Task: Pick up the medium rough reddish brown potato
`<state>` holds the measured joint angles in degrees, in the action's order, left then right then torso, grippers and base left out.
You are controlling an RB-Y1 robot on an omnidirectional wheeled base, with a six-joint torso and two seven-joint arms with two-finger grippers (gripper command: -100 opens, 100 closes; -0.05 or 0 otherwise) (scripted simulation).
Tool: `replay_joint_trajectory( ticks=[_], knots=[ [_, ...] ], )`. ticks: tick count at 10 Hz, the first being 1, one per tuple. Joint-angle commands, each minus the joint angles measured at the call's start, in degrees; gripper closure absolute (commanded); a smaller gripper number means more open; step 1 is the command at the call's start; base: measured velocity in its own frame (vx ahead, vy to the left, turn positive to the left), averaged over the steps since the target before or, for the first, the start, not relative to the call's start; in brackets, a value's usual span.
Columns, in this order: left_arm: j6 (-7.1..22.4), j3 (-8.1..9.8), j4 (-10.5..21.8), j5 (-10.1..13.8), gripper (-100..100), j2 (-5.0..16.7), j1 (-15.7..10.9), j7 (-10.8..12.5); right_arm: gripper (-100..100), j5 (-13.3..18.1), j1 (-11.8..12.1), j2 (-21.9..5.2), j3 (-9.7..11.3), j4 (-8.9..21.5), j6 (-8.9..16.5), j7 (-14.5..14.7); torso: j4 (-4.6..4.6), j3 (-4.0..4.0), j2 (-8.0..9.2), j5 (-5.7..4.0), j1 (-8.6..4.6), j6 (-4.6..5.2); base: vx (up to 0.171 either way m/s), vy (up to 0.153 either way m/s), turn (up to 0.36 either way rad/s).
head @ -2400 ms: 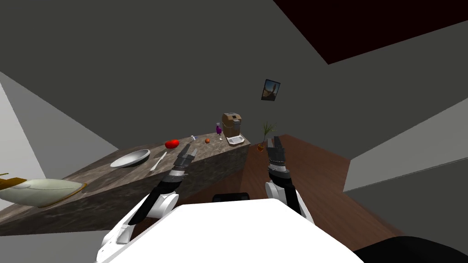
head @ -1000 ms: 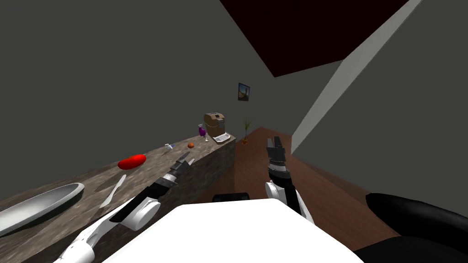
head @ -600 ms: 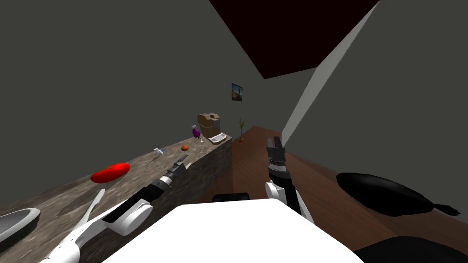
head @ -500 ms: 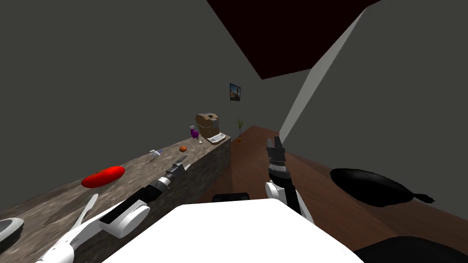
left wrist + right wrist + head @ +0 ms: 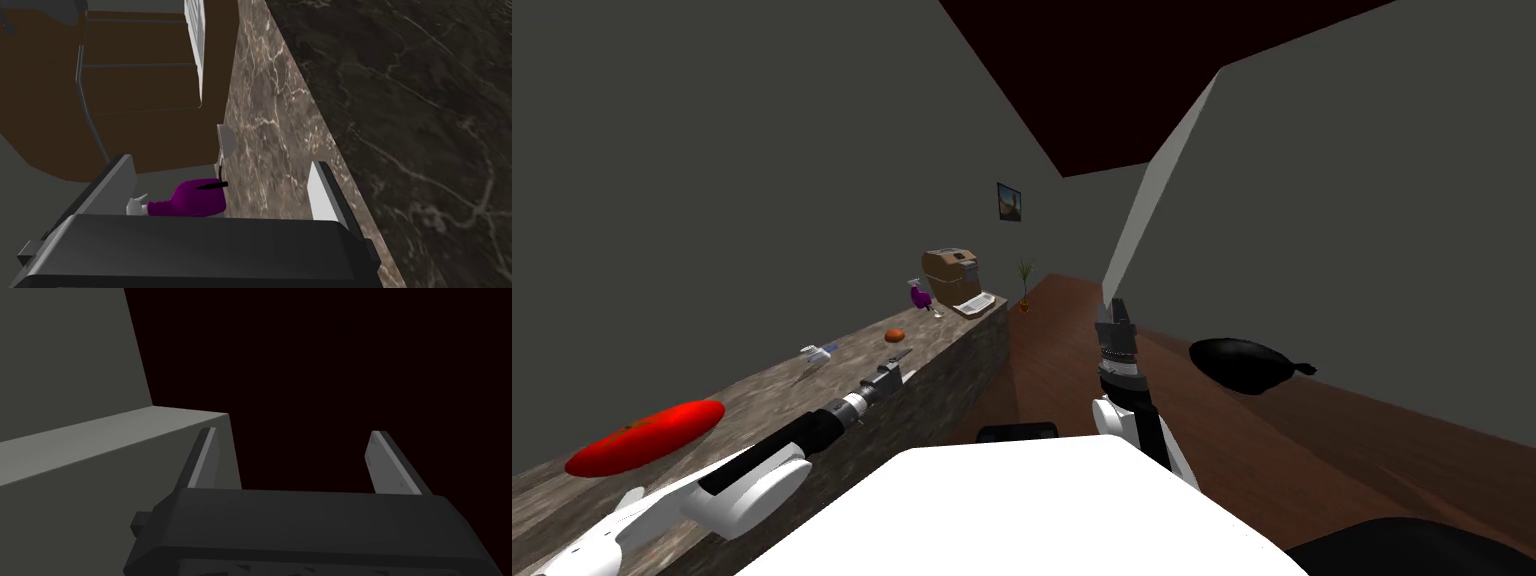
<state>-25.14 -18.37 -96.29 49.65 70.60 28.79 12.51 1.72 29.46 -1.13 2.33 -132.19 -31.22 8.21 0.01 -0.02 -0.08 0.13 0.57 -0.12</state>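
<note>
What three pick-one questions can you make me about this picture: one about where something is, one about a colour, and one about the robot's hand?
1. Where is the potato?
A. on the counter
B. on the floor
C. in a gripper

2. What colour is the oval thing at the counter's near end?
A. blue
B. red
C. white

3. The fingers of the left gripper are:
A. open
B. shut on the potato
C. shut on a glass

Answers:
1 A: it sits on the stone top, just beyond the left gripper.
2 B: it is bright red.
3 A: they stand apart with nothing pressed between them.

Purple bottle (image 5: 195, 201) half hidden behind left hand (image 5: 220, 167); brown machine (image 5: 140, 100) edge-cropped.
</note>
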Motion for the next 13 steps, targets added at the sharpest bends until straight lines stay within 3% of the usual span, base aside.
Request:
replay_joint_trajectory(
  ticks=[1,2,3,4,5,6,7,10,12,13],
  knots=[
    [0.76,-1.78,1.84,2.86,-100,2.86,0.32,0.95,0,0.0,0.0,0.0,0.0,0.0,0.0,0.0,0.0,0.0,0.0,0.0,0.0,0.0,-0.044,0.082,-0.315],
    [0.76,-1.78,1.84,2.96,-100,4.17,0.32,0.95,0,0.0,-0.01,0.0,0.01,0.0,0.0,0.0,0.0,0.0,0.02,0.02,0.05,0.08,-0.043,0.075,-0.165],
    [1.56,-3.26,3.41,5.25,-100,5.8,0.38,1.77,0,0.0,0.0,0.0,0.0,0.0,0.0,0.0,0.0,0.01,0.01,0.01,0.02,0.0,-0.034,0.075,-0.333],
    [1.56,-3.26,3.41,5.34,-100,7.04,0.38,1.77,0,0.0,-0.01,0.0,0.01,0.0,0.0,0.0,0.0,-0.01,-0.01,0.01,0.02,0.07,-0.027,0.075,-0.174],
    [2.4,-4.68,4.91,7.6,-100,8.84,0.41,2.55,0,0.0,0.0,0.0,0.0,0.0,0.0,0.0,-0.01,-0.03,-0.05,0.01,0.03,0.0,-0.031,0.083,-0.291],
    [2.4,-4.68,4.91,7.6,-100,10.14,0.41,2.55,0,0.0,-0.01,0.0,0.0,0.0,0.0,0.0,-0.02,-0.04,-0.06,0.02,0.07,0.06,-0.027,0.07,-0.167],
    [3.28,-6.05,6.36,9.73,-100,12.24,0.41,3.27,0,0.0,0.01,0.0,0.0,0.0,0.0,0.0,-0.01,-0.04,-0.08,0.01,0.02,-0.01,-0.022,0.071,-0.299],
    [4.19,-7.4,7.75,11.72,-100,15.57,0.42,3.95,0,0.0,0.0,0.0,0.0,0.0,0.0,0.0,-0.02,-0.06,-0.1,0.01,0.04,0.04,-0.029,0.071,-0.189],
    [6.12,-10.07,10.31,15.27,-100,19.61,0.5,5.15,0,0.0,0.0,0.0,0.0,0.0,0.0,0.0,-0.02,-0.05,-0.09,0.02,0.05,0.03,-0.032,0.1,-0.374],
    [6.12,-10.07,10.31,15.27,-100,20.12,0.5,5.15,0,0.0,-0.01,-0.01,0.0,0.0,0.0,0.0,-0.03,-0.08,-0.14,0.05,0.2,0.08,-0.026,0.116,-0.115]
  ],
)
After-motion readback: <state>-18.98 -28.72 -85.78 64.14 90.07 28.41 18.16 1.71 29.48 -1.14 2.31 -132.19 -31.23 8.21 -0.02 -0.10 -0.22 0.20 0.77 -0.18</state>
